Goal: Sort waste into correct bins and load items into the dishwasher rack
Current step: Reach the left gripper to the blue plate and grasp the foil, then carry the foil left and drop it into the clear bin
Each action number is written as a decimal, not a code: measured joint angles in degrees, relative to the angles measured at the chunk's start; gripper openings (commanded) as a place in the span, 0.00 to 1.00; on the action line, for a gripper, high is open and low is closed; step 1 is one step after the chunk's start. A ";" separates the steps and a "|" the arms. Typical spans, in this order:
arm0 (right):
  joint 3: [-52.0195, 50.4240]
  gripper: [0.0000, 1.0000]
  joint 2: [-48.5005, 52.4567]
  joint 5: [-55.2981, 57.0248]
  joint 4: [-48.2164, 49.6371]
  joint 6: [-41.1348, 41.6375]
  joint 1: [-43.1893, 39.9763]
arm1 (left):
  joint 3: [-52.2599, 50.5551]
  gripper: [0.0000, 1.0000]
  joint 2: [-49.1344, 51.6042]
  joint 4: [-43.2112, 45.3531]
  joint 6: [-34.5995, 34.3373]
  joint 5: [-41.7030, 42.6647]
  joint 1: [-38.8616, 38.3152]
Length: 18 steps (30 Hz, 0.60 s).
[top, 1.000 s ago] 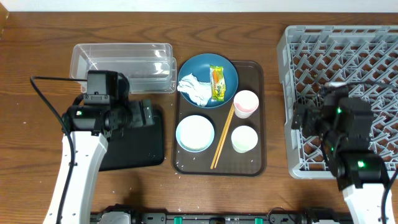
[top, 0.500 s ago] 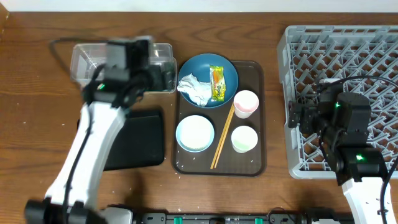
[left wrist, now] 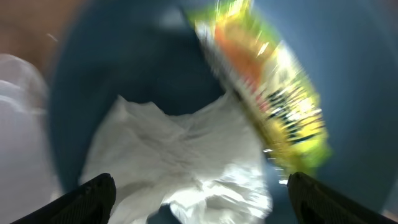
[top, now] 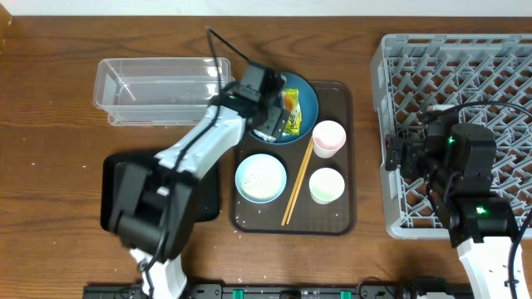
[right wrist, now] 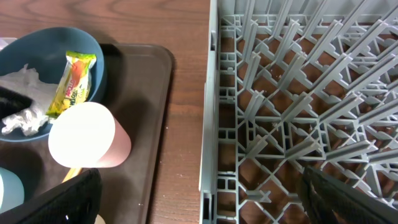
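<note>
Over the counter, the overhead view showed the left arm stretched across to the large round blue plate (top: 306, 93), its tool (top: 268, 119) covering the plate's left half. The right tool (top: 397, 156) hung at the left edge of the large light-grey plastic rack (top: 465, 58). The left wrist view was blurred: fingertips (left wrist: 93, 194) spread wide, empty, above the crumpled white tissue (left wrist: 180, 155) beside the yellow-orange snack wrapper (left wrist: 273, 106). The right wrist view showed that tool equally wide, empty.

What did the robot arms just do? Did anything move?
The left arm swung from above the black tray, past the clear tub, over to the blue plate; its open tool now hangs over the tissue. Nothing has been grabbed. The right arm hardly shifted; cups, bowl, chopsticks and wrapper stayed put.
</note>
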 measured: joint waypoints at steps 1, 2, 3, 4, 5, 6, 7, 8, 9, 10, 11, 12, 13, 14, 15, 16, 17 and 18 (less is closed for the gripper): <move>0.00 0.99 0.00 0.00 0.00 0.02 0.00 | 0.00 0.87 1.25 0.00 0.42 -0.44 -0.09; 0.00 0.99 0.00 0.00 -0.02 0.02 0.00 | 0.00 0.83 2.36 0.00 0.87 -0.90 -0.09; 0.00 0.99 0.00 0.00 -0.02 0.02 0.00 | 0.00 0.77 3.37 0.09 1.36 -1.25 -0.07; 0.00 0.99 0.00 0.00 0.00 0.00 0.00 | 0.00 0.70 4.02 0.09 1.40 -1.53 -0.09; 0.00 0.99 0.00 0.00 -0.02 0.02 0.00 | 0.00 0.58 4.52 0.00 1.53 -1.70 -0.09; 0.00 0.99 0.00 0.00 -0.02 0.02 0.00 | 0.00 0.47 4.92 0.04 1.81 -1.97 -0.07; 0.00 0.99 0.00 0.00 -0.02 0.02 0.00 | 0.00 0.37 5.09 0.09 1.99 -1.90 -0.07; 0.00 0.99 0.00 0.00 -0.02 0.02 0.00 | 0.00 0.29 5.09 0.11 2.08 -2.14 -0.09; 0.00 0.99 0.00 0.00 -0.04 0.02 0.00 | 0.00 0.26 5.05 0.09 2.62 -2.32 -0.09; 0.00 0.99 0.00 0.00 -0.02 0.02 0.00 | 0.02 0.23 5.05 0.09 2.91 -2.47 -0.09; 0.00 0.99 0.00 0.00 -0.02 0.02 0.00 | 0.04 0.22 5.05 -0.02 2.75 -2.56 -0.09; 0.00 0.99 0.00 0.00 -0.02 0.02 0.00 | 0.13 0.22 4.94 -0.22 2.82 -2.58 -0.09; 0.00 0.99 0.00 0.00 -0.02 0.02 0.00 | 0.28 0.22 4.74 -0.48 2.86 -2.67 -0.09; 0.00 0.99 0.00 0.00 0.00 0.02 0.00 | 0.42 0.22 4.20 -0.79 2.89 -2.73 -0.09; 0.00 0.99 0.00 0.00 -0.04 0.02 0.00 | 0.52 0.22 3.45 -1.03 2.89 -2.73 -0.07; 0.00 0.99 0.00 0.00 -0.02 0.02 0.00 | 0.55 0.22 2.47 -1.11 2.89 -2.73 -0.07; 0.00 0.99 0.00 0.00 -0.02 0.02 0.00 | 0.55 0.22 0.83 -1.18 2.89 -2.73 -0.02; 0.00 0.99 0.00 0.00 -0.02 0.00 0.00 | 0.57 0.22 -0.85 -1.22 2.89 -2.73 0.07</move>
